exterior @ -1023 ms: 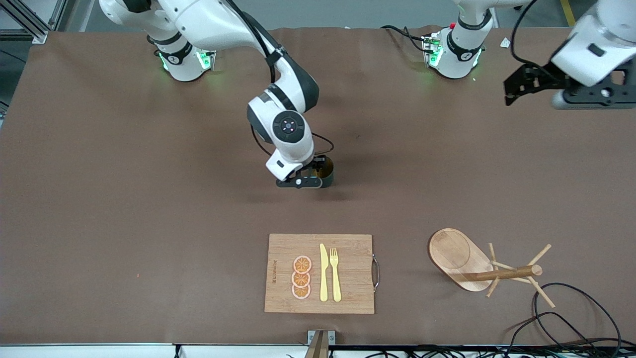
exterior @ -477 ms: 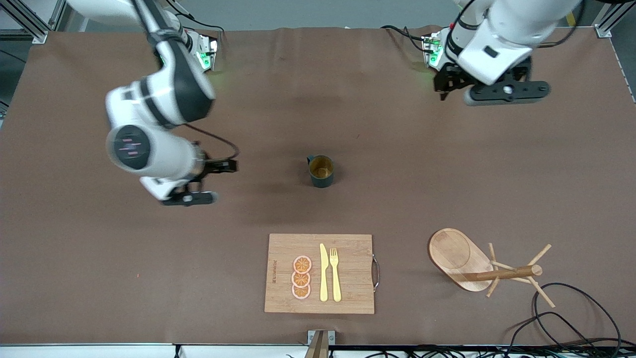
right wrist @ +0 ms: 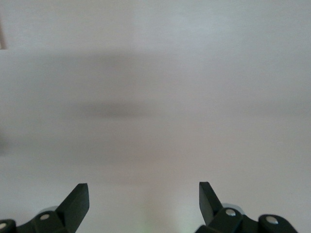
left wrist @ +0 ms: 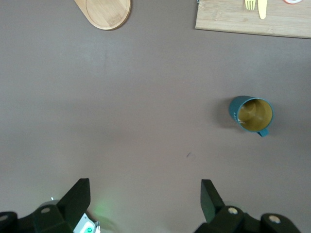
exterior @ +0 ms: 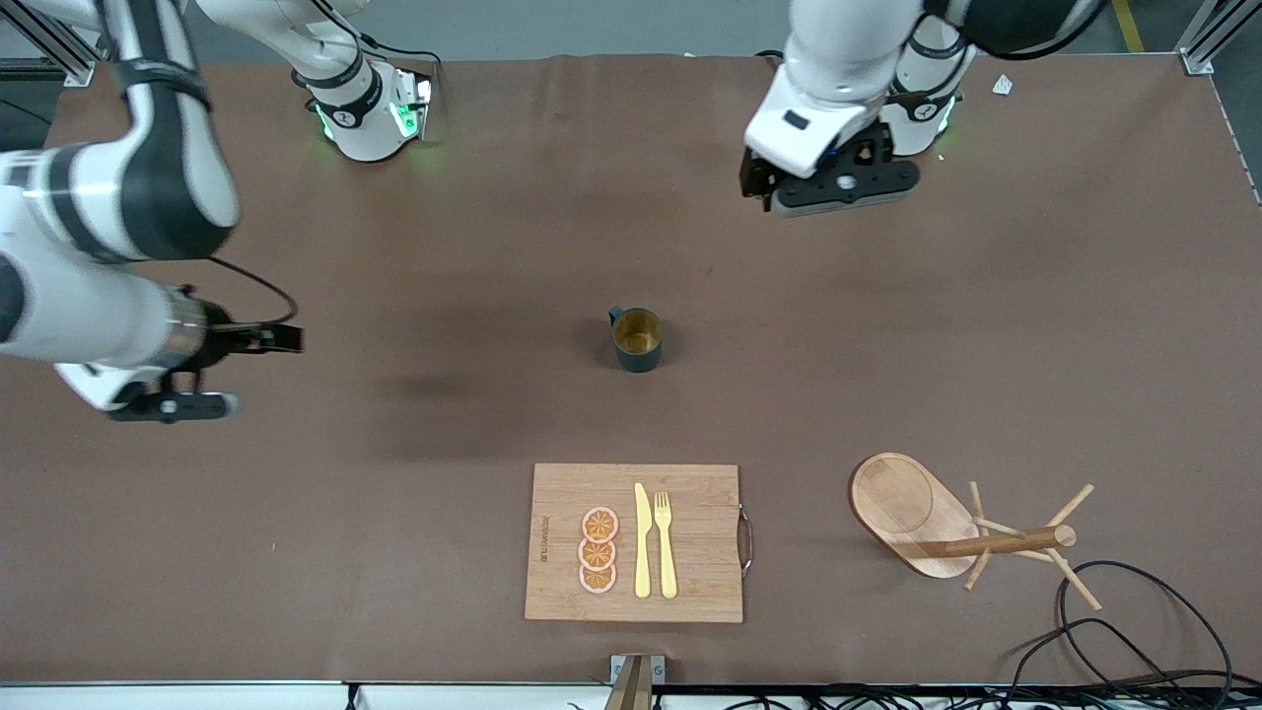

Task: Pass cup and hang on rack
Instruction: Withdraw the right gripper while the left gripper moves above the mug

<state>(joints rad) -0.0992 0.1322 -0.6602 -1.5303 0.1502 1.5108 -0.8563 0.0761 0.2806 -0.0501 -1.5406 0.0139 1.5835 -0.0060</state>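
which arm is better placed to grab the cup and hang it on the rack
Probably the left. Its open claw hangs nearer the cup, which shows in its wrist view, and the rack is at its end. The right claw, also open, is at the opposite end.

Place: robotics lab.
Evidence, 12 o'clock: two arm bases (exterior: 370, 113) bolted onto a brown-covered table (exterior: 296, 552); aluminium framing (exterior: 44, 30) is seen.
Evidence, 5 o'clock: loose black cables (exterior: 1114, 631) are trailed.
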